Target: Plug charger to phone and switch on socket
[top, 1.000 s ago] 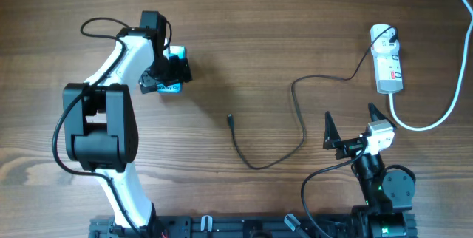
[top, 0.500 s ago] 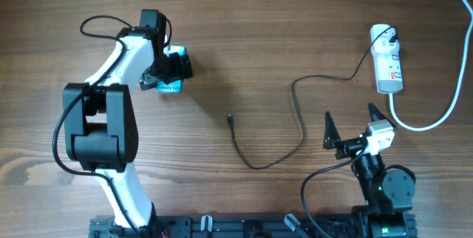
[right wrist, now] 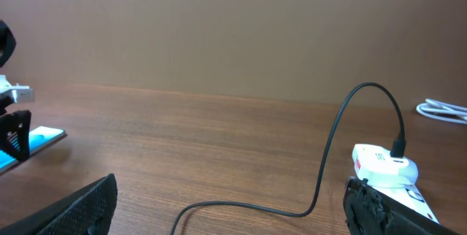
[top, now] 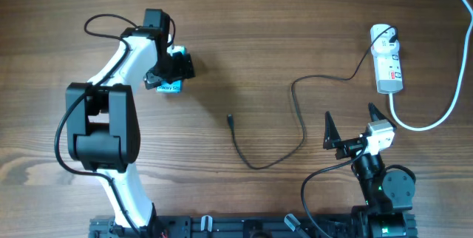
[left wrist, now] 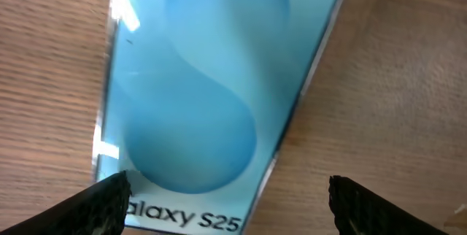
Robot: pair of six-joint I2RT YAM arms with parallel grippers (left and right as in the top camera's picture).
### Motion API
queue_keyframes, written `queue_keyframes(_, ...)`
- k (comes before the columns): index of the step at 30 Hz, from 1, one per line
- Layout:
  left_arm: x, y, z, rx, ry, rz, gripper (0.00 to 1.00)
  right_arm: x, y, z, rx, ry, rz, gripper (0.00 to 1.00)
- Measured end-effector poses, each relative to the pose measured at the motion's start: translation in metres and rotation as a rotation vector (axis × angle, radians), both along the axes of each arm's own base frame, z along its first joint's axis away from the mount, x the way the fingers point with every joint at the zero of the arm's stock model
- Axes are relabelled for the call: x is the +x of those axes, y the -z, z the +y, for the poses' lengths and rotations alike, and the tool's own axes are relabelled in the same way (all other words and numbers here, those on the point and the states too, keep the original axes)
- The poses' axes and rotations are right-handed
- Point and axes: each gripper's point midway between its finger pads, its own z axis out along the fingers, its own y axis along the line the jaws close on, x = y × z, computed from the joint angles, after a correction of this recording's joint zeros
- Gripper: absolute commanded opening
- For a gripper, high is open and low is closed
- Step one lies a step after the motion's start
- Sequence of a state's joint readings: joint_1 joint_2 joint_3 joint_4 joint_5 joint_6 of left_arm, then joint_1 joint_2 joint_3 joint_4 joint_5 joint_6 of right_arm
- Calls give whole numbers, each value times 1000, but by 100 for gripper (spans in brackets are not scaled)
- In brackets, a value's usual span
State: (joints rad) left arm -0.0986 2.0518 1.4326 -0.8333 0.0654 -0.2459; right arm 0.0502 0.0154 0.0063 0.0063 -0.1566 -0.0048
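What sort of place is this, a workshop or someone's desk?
Most likely a robotics lab bench: two robot arms are mounted at the edge of a wooden table, with a phone, a charger cable and a power strip laid out like test props.

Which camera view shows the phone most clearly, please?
The left wrist view: the phone fills the frame, its blue screen and "S25" lettering legible. Overhead shows only slivers under the left gripper; the right wrist view catches a small edge at far left.

Overhead: left gripper [top: 179,66] covers most of phone [top: 168,86]. Socket [top: 387,64] switch position too small to read.
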Motion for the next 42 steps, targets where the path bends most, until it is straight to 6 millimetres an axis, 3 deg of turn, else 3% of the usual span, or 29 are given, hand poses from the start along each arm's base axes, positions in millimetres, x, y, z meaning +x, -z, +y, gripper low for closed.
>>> queue_keyframes(9,-6,0,-11,-1,28,18,91,0,0,0,0,0,0,100)
queue_keyframes(18,10,-3,-3,71,28,-48,96,0,0,0,0,0,0,100)
queue_keyframes(24,58,-31,4,130,2,-229,96,0,0,0,0,0,0,100)
queue_keyframes(30,77,-37,5,138,-4,-311,94,0,0,0,0,0,0,100)
queue_keyframes(33,75,-28,6,154,33,-293,95,0,0,0,0,0,0,100)
queue_keyframes(38,62,8,8,174,76,-196,96,0,0,0,0,0,0,100)
queue_keyframes(42,62,8,12,181,82,-196,95,0,0,0,0,0,0,100)
